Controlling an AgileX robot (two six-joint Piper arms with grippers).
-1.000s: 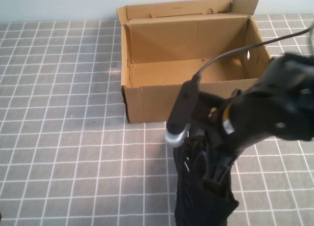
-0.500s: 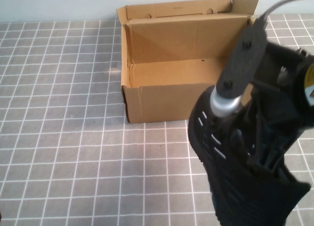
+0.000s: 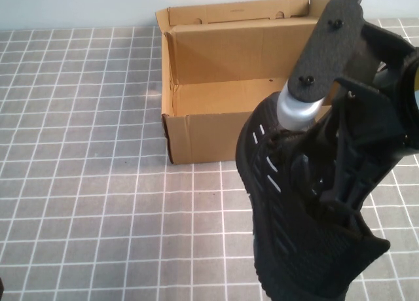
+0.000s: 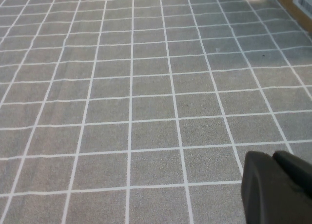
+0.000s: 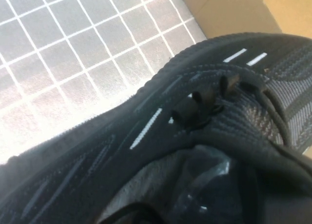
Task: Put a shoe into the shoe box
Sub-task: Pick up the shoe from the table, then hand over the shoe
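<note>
The shoe (image 3: 288, 242), a black mesh sneaker with white dash marks, hangs in the air in front of the shoe box's right front corner, toe toward the box. My right gripper (image 3: 327, 177) is shut on it at the collar. The right wrist view shows the laces and side of the shoe (image 5: 146, 131) close up, with a finger (image 5: 219, 185) inside the opening. The shoe box (image 3: 196, 134) is brown cardboard, open, flaps upright, and nothing shows inside it. My left gripper (image 4: 280, 185) is shut and hangs low over bare tiles, away from both.
The table is a grey tiled surface with white lines (image 3: 85, 118). A corner of the box with a white label (image 4: 300, 0) shows in the left wrist view. The box stands against the back wall.
My right gripper has lifted the shoe off the table and carried it up and toward the box. The box has not moved.
</note>
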